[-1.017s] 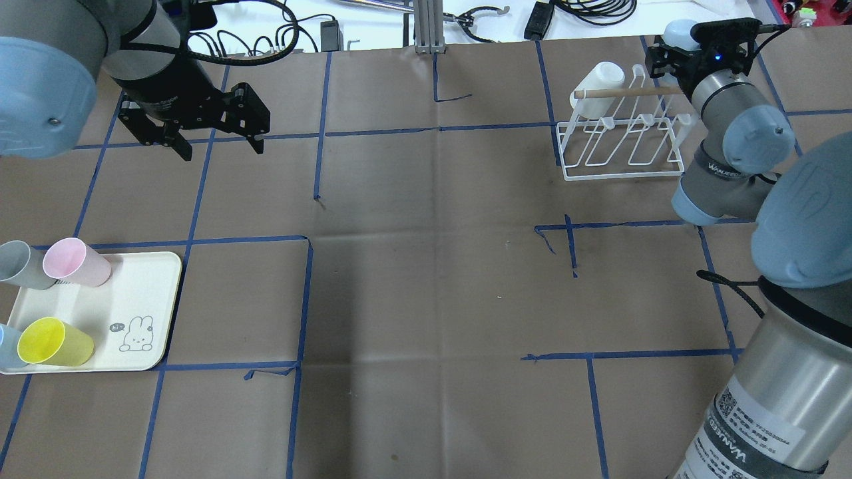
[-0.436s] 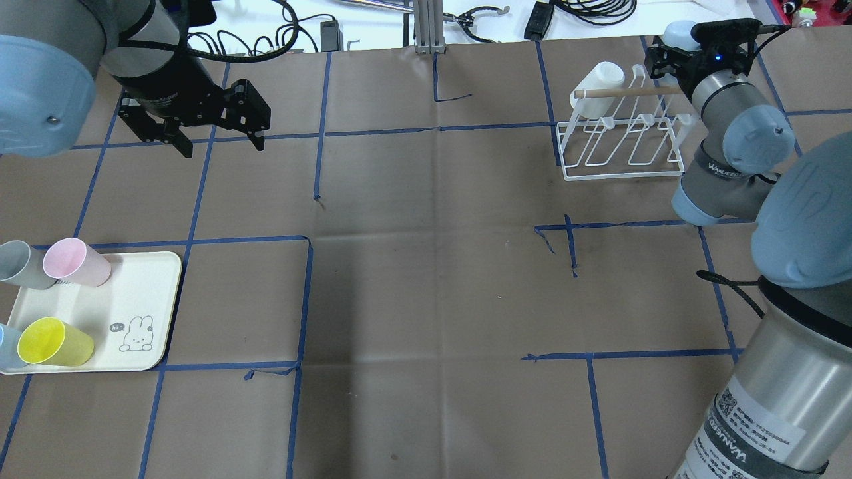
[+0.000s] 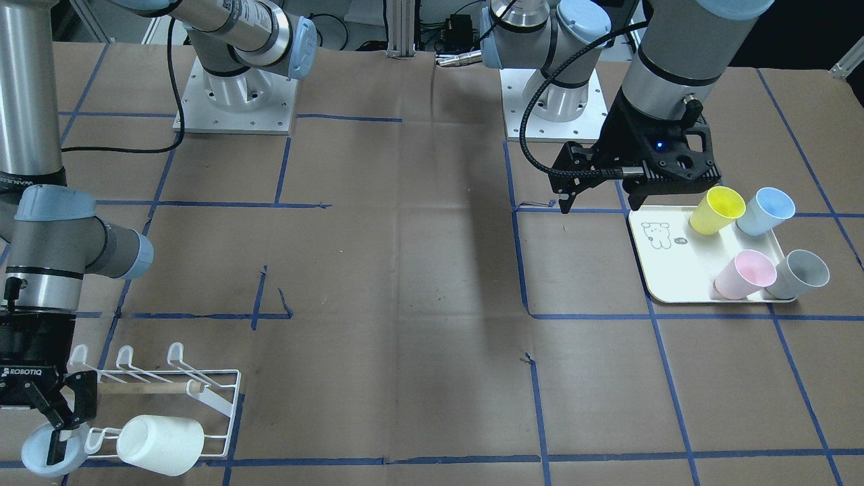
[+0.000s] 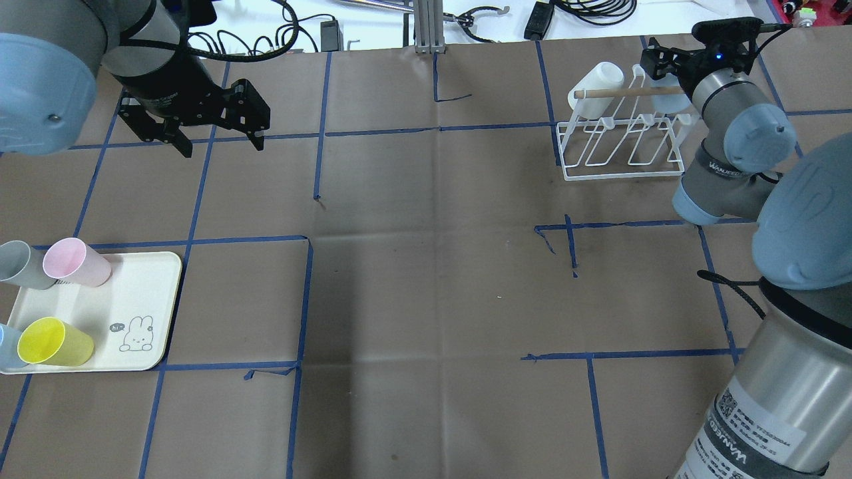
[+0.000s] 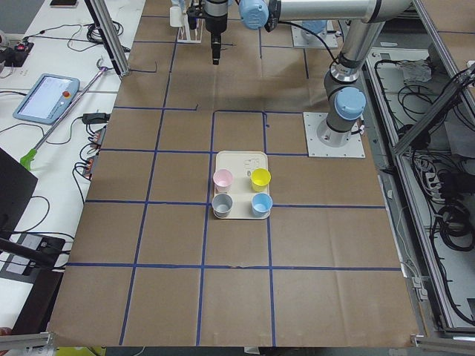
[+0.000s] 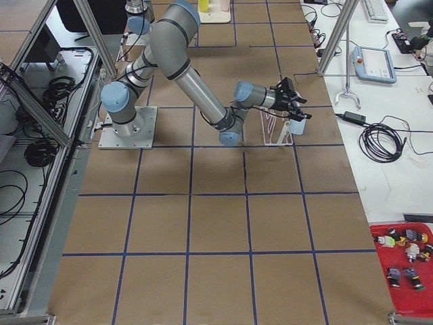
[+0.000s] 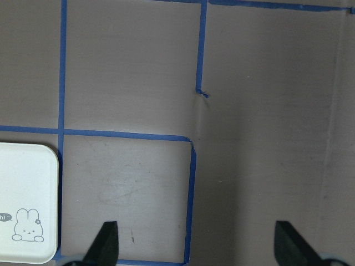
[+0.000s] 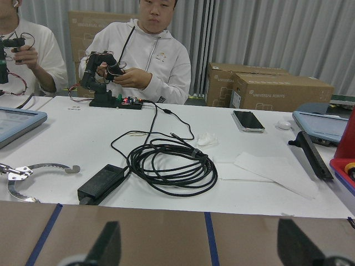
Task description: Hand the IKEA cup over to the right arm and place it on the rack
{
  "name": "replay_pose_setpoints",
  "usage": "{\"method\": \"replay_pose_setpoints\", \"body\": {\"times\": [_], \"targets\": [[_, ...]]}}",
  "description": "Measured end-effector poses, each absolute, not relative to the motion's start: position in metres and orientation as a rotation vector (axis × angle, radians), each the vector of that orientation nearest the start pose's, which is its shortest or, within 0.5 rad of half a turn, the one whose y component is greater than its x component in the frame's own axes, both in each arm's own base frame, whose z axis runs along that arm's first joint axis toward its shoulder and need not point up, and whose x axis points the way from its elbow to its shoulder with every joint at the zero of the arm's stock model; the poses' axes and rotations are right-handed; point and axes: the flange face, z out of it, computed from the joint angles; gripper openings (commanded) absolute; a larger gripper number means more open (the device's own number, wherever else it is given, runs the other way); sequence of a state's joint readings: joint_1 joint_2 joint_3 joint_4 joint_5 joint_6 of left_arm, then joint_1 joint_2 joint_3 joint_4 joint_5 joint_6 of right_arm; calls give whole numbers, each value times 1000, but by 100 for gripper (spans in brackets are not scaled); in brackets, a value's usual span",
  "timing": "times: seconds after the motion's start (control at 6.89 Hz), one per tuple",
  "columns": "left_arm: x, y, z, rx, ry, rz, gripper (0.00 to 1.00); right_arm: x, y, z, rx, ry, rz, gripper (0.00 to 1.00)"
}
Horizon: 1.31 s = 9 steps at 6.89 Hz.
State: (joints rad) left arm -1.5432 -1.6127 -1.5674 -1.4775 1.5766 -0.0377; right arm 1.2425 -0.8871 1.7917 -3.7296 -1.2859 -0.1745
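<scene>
In the upper left of the overhead view, the black two-fingered left claw hangs above the brown paper-covered worktop, which is marked with a blue tape grid. Its fingers are spread wide with nothing between them. Its own wrist view shows only bare paper and one end of a tray below.

In the lower left sits that cream rectangular tray with a rabbit drawing, well apart from the left claw. Four plastic cups stand on it, mouths up. The grey cup and pink cup form the upper pair. The light blue cup, cut by the frame edge, and the yellow cup form the lower pair.

In the upper right stands the white wire rack with looped prongs and a light wooden dowel handle. A white plastic cup hangs tilted at the left end of its upper row. The pale blue plastic cup sits at the right end of the same row, just by the dowel's right tip and among the wires. Whether a prong reaches inside it cannot be told.

Just beside that cup is the black right claw, on the silver right arm with light-blue joint caps. Its wrist view shows the fingers wide apart and nothing between them. In the front-facing view one fingertip overlaps the cup's outline, and contact cannot be judged.
</scene>
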Motion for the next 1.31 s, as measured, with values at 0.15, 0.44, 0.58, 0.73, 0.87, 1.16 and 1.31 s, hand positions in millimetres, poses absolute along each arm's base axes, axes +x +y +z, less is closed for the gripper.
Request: {"method": "replay_pose_setpoints", "body": {"times": [0.15, 0.44, 0.58, 0.73, 0.87, 1.16, 1.31], "targets": [[-119, -516, 478, -107, 3135, -59, 100, -51, -651, 256, -67, 2585, -1898, 99], [-120, -513, 478, -117, 3139, -25, 100, -47, -648, 296, -63, 2594, -1872, 99], [-120, -513, 477, -120, 3141, -22, 100, -40, -644, 326, -66, 2602, -1851, 99], [-120, -513, 477, -120, 3142, -20, 100, -27, -636, 355, -76, 2615, -1814, 99], [-120, -513, 477, -120, 3142, -21, 100, -10, -627, 380, -79, 2650, -1757, 99], [-120, -513, 478, -121, 3142, -24, 100, 39, -603, 418, -80, 2786, -1613, 99], [-120, -513, 477, -121, 3142, -25, 100, 62, -589, 435, -99, 2849, -1511, 99]]}}
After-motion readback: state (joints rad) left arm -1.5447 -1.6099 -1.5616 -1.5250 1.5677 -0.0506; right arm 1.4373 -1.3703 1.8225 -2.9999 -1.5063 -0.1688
